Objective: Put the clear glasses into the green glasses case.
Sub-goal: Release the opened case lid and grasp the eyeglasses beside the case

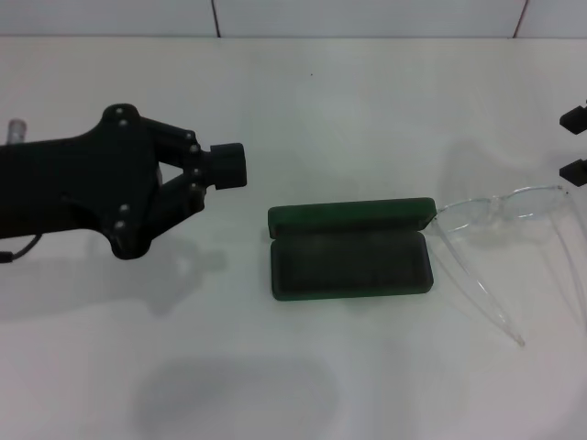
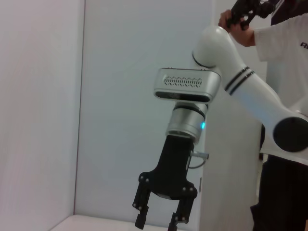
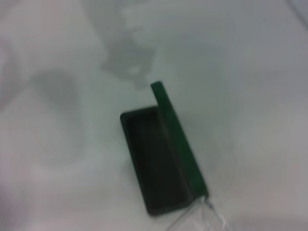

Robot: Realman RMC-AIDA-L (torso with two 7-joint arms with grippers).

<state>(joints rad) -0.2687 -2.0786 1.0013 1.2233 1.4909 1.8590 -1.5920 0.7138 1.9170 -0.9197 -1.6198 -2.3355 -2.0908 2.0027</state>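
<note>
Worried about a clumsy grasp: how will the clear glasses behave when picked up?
The clear glasses look thin and all-plastic, so probably light and slippery. Their long unfolded arms may flex or snag on the green glasses case, which they lie against.

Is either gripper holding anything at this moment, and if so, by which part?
Nothing is held. The clear glasses lie on the table beside the open green glasses case; both the left gripper and right gripper are empty.

A wide white matte table [image 1: 303, 101] fills the scene. Behind it is a pale tiled wall [image 1: 367, 16] with dark seams. A person in a white T-shirt [image 2: 284, 53] stands nearby.
</note>
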